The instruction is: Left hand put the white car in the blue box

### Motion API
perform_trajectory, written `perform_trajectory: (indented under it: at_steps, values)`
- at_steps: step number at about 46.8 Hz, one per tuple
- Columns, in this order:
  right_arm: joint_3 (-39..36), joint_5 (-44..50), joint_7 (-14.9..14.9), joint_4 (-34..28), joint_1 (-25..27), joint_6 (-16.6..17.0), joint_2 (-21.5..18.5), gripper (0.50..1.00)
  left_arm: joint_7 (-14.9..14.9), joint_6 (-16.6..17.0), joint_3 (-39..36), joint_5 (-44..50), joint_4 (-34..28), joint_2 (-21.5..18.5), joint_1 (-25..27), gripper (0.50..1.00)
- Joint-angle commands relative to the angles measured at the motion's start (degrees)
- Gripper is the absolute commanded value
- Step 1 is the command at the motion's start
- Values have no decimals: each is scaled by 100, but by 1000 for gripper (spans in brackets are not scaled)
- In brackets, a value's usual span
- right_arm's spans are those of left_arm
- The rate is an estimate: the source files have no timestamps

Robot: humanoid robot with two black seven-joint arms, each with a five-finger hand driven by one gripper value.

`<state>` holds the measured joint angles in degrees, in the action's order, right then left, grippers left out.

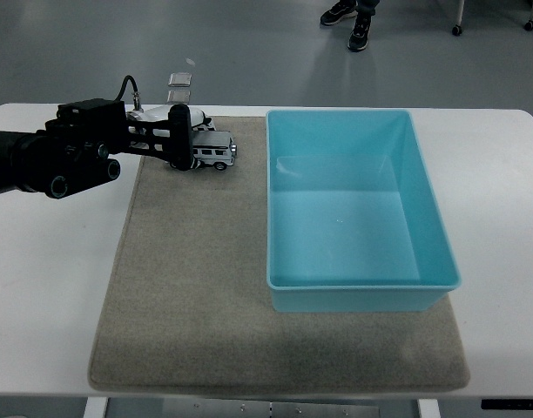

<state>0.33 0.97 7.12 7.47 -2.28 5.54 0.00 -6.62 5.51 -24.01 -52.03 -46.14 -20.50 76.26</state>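
Near edge of the table [40, 287]: bare white surface, then the grey mat [188, 287] covering the middle. On the mat's right half sits the blue box [441, 252], open, nothing in it, its left wall running front to back near the mat's centre line. Farther back, at the mat's far left corner, the left hand [166, 139] reaches in from the left edge, fingers curled down around the white car [166, 113], a silvery van; it looks like a grasp, though whether the car is clear of the mat cannot be told. The van's end sticks out past the fingers on the box side. Right hand not in view. Beyond the table, a person's shoes [349, 19] on the floor. Judgement: step in hand is securing and lifting the car, transport not begun. To do it well: confirm the fingers close on the van's body, lift straight up before any sideways travel so the van is not dragged, clear the box's left wall with margin, carry to over the box's middle, lower, then release
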Motion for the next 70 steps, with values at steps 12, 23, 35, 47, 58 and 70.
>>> perform_trajectory:
  at_steps: [12,23,35,47,58,70]
  values:
    - [2,0,0,0,0,0,0,936,-24,-217,10,9,-97,-15,64,500]
    - [2,0,0,0,0,0,0,936,-68,-234,37,9,-53,-86,284,500]
    - [2,0,0,0,0,0,0,936,-112,-339,54,17,-115,-174,802,500]
    - [2,0,0,0,0,0,0,936,-121,-621,204,9,-150,-174,1452,500]
    - [2,0,0,0,0,0,0,936,-121,-691,213,0,-685,-112,1848,500]
    - [2,0,0,0,0,0,0,936,-121,-718,318,-9,-1011,327,1954,500]
